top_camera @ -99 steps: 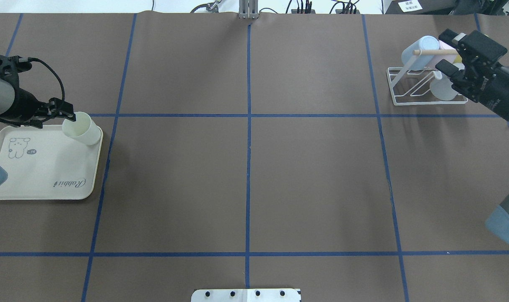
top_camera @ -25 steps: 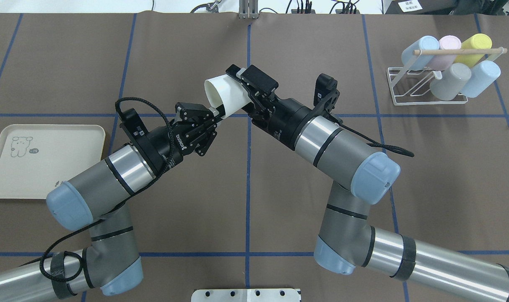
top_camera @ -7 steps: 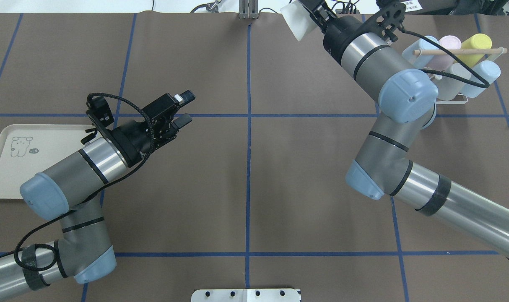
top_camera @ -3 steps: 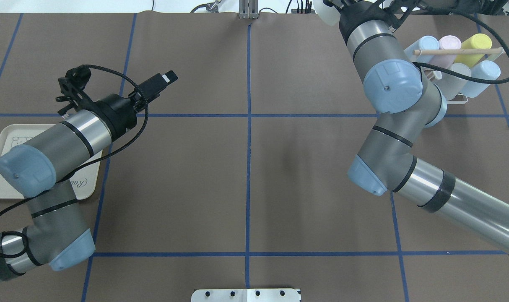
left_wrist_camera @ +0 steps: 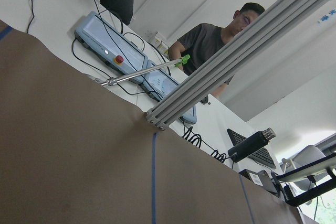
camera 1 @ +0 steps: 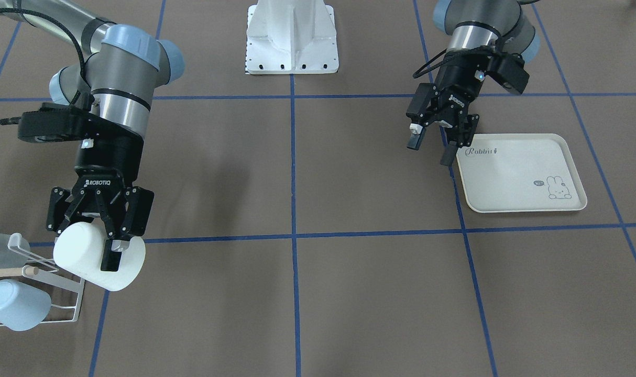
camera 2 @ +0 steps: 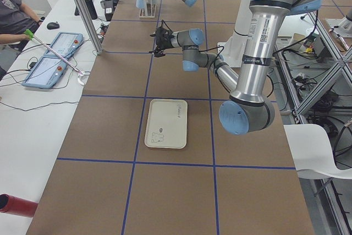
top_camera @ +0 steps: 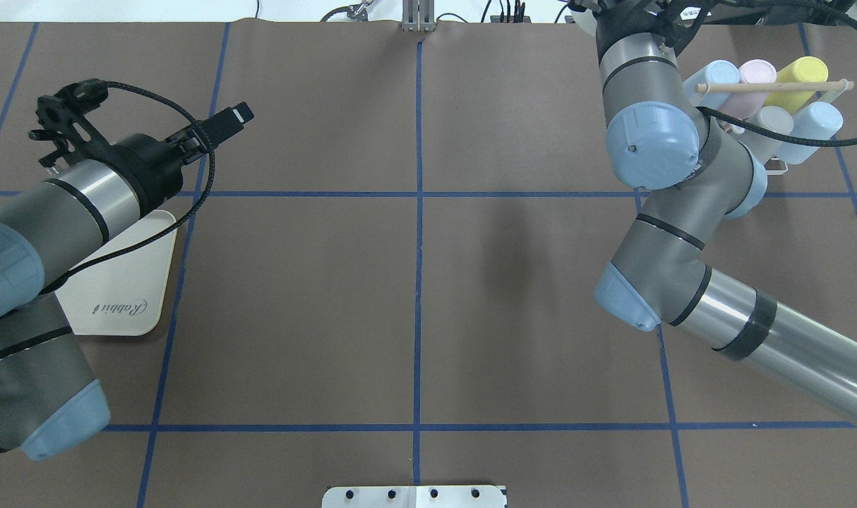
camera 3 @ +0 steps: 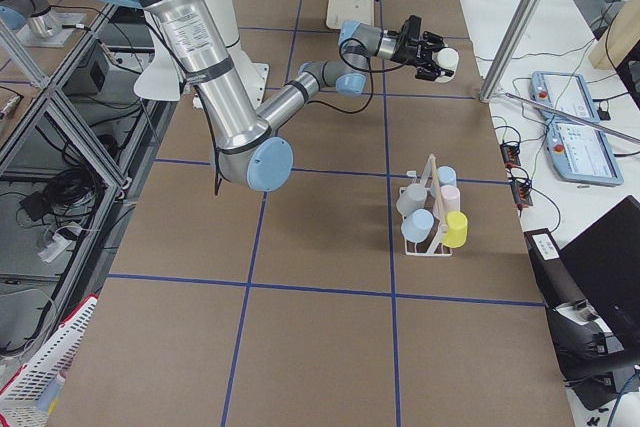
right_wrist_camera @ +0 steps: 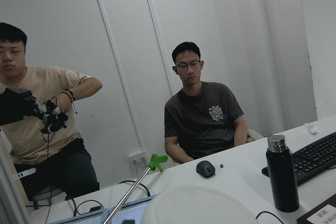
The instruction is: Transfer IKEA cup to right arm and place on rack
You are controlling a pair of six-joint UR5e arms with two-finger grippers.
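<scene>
Pinching the IKEA cup (camera 1: pixel 127 269) across its side wall, the right gripper (camera 1: pixel 90 245) is hovering in the front view's lower left, just beside the rack (camera 1: pixel 78 299), probably lining up a prong. The cup is lying tilted, its long axis running upper left to lower right; which end is the mouth is hard to tell. The left gripper (camera 1: pixel 429 150) is hanging spread and empty by the tray (camera 1: pixel 512 178).

front-facing: across the table (camera 1: pixel 349 173), steeply down, robot base (camera 1: pixel 292 36) at top | overhead: behind the robot, forward and down, sharing tray (camera 1: pixel 517 173) and rack (camera 1: pixel 78 303) with it, mirrored | side views: far off at each table end, looking along it | left wrist: low, tilted up past the table edge | right wrist: level, over the IKEA cup (right_wrist_camera: pixel 194 205) rim toward people (right_wrist_camera: pixel 202 119) at a desk
</scene>
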